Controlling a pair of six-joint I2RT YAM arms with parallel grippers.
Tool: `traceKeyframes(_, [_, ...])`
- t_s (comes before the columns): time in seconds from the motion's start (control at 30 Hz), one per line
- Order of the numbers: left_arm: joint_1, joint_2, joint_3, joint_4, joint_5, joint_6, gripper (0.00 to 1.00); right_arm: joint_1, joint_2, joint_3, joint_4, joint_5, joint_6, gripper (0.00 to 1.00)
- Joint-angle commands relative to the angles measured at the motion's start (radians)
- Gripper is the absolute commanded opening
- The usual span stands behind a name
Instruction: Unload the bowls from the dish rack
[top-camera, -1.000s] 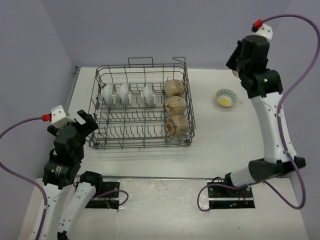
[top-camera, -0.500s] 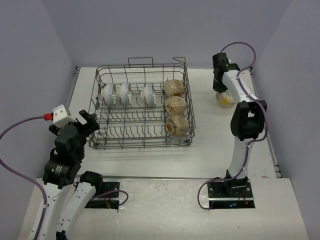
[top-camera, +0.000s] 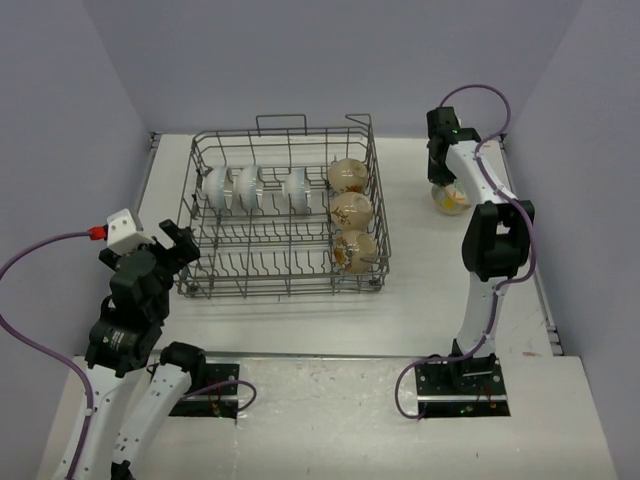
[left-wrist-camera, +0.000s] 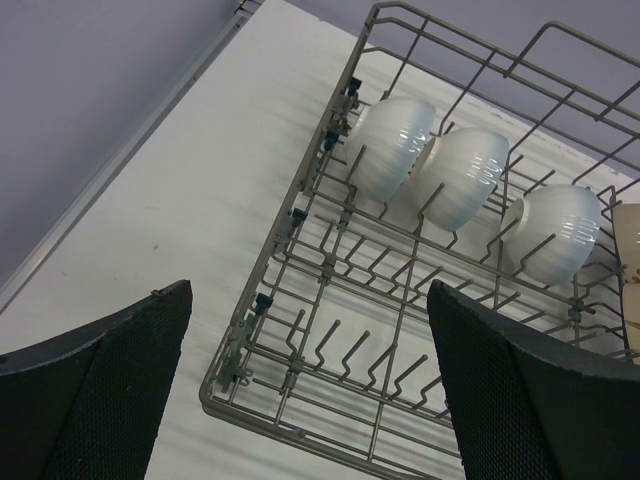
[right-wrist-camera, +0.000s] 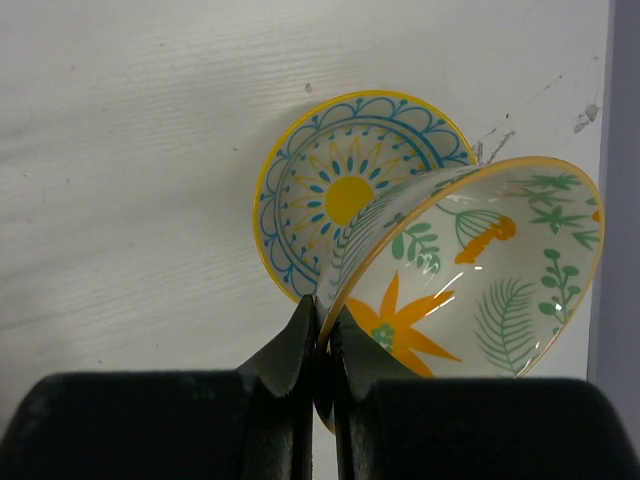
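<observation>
The white worktop (top-camera: 300, 320) carries the grey wire dish rack (top-camera: 280, 291), which sits in the middle of the top view, toward 12 o'clock from the arm bases.

The left claw (top-camera: 173, 240) hangs at the rack's 8 o'clock, just off its near-left corner. Its jaws are spread wide with nothing between them, and its wrist camera looks over the rack's left rim. The right claw (right-wrist-camera: 322, 330) is well apart from the rack, at about its 2 o'clock near the far-right edge of the worktop. Its jaws are pinched together on the rim of a floral bowl (right-wrist-camera: 470, 270).

That bowl is tilted, its leaf-and-flower inside toward the wrist camera, and it spreads from the claw tips toward 2 o'clock. A blue-and-yellow bowl (right-wrist-camera: 340, 190) sits upright on the worktop behind it, at the claw's 12 o'clock. I cannot tell whether the two bowls touch.

Six bowls stand on edge in the rack. Three white bowls (left-wrist-camera: 462, 175) line the far-left row, and three tan bowls (top-camera: 351, 210) run down the right side from 12 to 6 o'clock.
</observation>
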Motion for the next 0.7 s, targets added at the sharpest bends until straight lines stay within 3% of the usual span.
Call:
traceKeyframes(0.0, [-0.006,0.004,-0.001,0.037,0.002,0.018,1.00,-0.005,0.019,0.027,0.019,0.018,-0.025,0.03])
traceKeyframes(0.23, [-0.006,0.001,0.000,0.034,-0.002,0.017,1.00,-0.005,0.071,0.033,0.008,0.034,-0.017,0.02])
traceKeyframes(0.37, [-0.006,0.000,0.000,0.036,0.001,0.018,1.00,-0.005,0.082,0.036,0.007,0.037,-0.011,0.07])
traceKeyframes(0.5, [-0.006,0.000,0.002,0.036,-0.001,0.018,1.00,-0.005,0.085,0.039,0.004,0.051,-0.011,0.20])
traceKeyframes(0.53, [-0.006,0.000,0.000,0.036,-0.001,0.018,1.00,-0.005,0.087,0.043,0.002,0.054,-0.011,0.36])
traceKeyframes(0.6, [-0.006,0.000,0.000,0.036,-0.001,0.018,1.00,-0.005,0.091,0.050,-0.003,0.052,-0.011,0.38])
traceKeyframes(0.67, [-0.006,0.003,0.000,0.036,-0.002,0.018,1.00,-0.005,0.094,0.055,-0.009,0.057,-0.009,0.47])
